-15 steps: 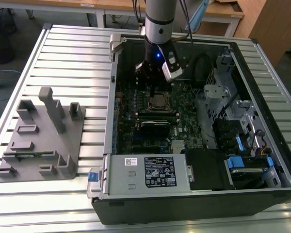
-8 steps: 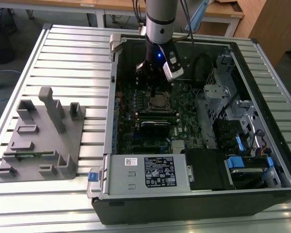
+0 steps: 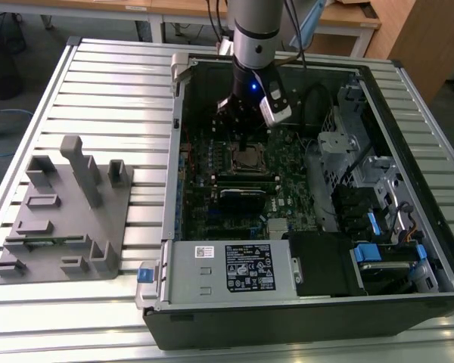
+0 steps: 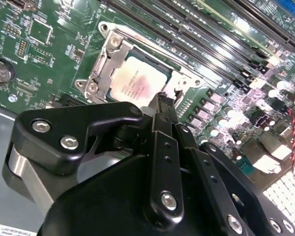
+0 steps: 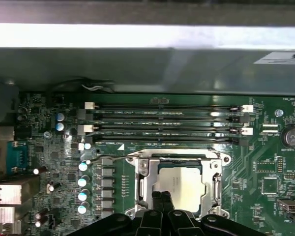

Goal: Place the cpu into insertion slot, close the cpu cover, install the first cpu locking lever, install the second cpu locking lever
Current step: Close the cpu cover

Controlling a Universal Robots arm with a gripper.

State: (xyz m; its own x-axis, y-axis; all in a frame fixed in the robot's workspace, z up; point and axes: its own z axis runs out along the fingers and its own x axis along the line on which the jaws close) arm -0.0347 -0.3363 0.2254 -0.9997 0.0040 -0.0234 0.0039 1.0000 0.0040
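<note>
The cpu point(image 5: 182, 184) lies flat in the insertion slot point(image 5: 179, 189) on the green board, its pale metal top showing. The cpu cover point(image 5: 143, 182) lies down over it, framing the chip; in the second wrist view the cover point(image 4: 105, 61) surrounds the cpu point(image 4: 137, 81) too. A thin wire locking lever point(image 5: 113, 158) runs along the socket edge beside the memory slots. My gripper point(image 5: 162, 199) hangs just over the socket's edge, fingers pressed together, tips point(image 4: 162, 98) over the cpu's edge. In the exterior view the gripper point(image 3: 244, 147) is above the socket point(image 3: 250, 157).
Several long black memory slots point(image 5: 162, 123) run beside the socket. A row of capacitors point(image 5: 82, 182) and a coin battery point(image 5: 291, 136) flank it. The grey power supply point(image 3: 227, 268), drive cage point(image 3: 363, 189) and case walls enclose the board. A grey fixture tray point(image 3: 60, 219) sits on the exterior view's left.
</note>
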